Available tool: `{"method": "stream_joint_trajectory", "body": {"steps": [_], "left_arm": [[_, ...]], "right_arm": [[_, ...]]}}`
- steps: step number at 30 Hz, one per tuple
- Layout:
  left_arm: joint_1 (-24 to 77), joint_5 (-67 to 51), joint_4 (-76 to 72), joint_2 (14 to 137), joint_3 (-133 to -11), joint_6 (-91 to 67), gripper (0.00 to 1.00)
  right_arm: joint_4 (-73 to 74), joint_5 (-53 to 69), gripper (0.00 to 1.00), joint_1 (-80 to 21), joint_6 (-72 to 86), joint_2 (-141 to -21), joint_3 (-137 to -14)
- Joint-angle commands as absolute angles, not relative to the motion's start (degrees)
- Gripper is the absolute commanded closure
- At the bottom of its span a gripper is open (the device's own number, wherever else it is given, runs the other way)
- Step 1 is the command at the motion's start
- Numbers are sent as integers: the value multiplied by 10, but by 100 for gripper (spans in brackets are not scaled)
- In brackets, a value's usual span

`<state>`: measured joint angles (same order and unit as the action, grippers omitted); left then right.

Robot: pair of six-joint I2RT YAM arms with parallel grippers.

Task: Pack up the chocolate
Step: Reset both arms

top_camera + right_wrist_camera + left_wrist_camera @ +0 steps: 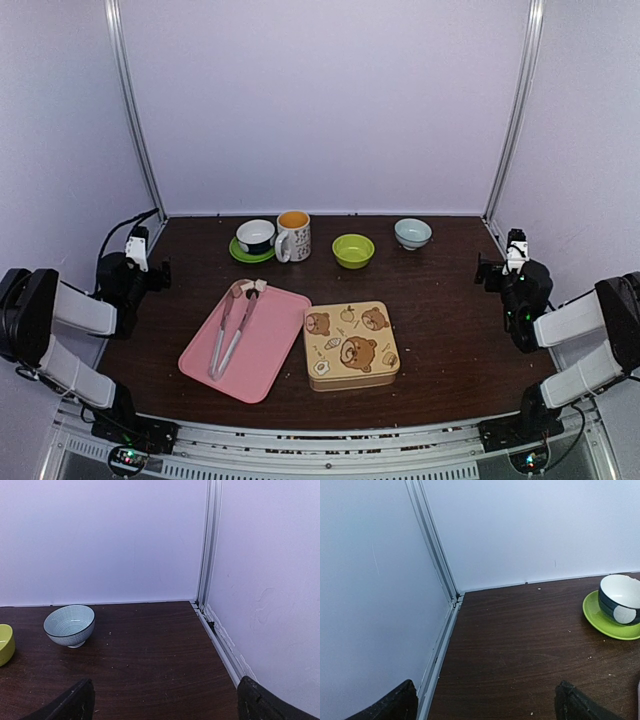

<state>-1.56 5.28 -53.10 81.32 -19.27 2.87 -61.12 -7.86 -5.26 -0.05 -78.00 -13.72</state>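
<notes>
We see a dark brown wood-grain surface (450,330) enclosed on three sides by plain, pale lilac walls (320,100). Slim aluminium posts (137,120) stand in both back corners, and a metal rail (330,442) runs along the near edge. The light is soft and even.
</notes>
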Motion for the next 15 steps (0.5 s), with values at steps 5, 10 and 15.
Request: {"method": "stream_joint_trajectory", "body": {"steps": [5, 10, 15], "left_arm": [[-21, 57, -577, 816, -191, 21, 2], [-21, 56, -575, 816, -192, 21, 2], [-21, 56, -575, 816, -192, 21, 2]], "right_arm": [[-622, -78, 0, -49, 1, -778, -144], [-621, -78, 0, -48, 1, -778, -144], [-621, -78, 0, -49, 1, -778, -144]]}}
